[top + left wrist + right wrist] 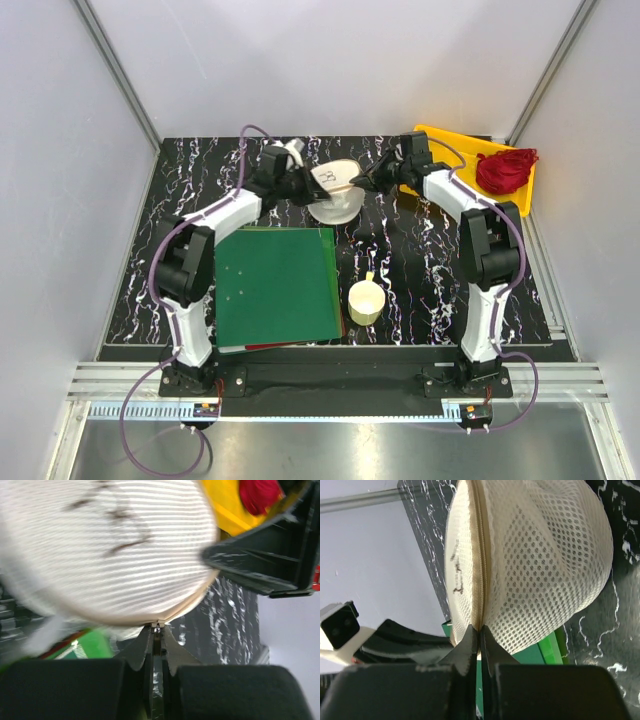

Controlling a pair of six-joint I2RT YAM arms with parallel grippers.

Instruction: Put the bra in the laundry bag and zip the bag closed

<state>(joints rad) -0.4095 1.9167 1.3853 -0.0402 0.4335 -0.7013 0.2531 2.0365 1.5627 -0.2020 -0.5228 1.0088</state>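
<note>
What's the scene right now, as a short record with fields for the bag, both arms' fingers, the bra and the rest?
laundry bag: held between both arms
left fingers: shut on the bag's rim
right fingers: shut on its zipper seam
bra: not visible in any view
rest: green folder, cream cup, red garment in yellow tray

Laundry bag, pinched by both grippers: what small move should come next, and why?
Probably slide the left gripper along the zipper seam while the right gripper holds steady. Both are shut on it at opposite sides of the laundry bag, the left on what looks like the pull; no bra shows outside.
</note>
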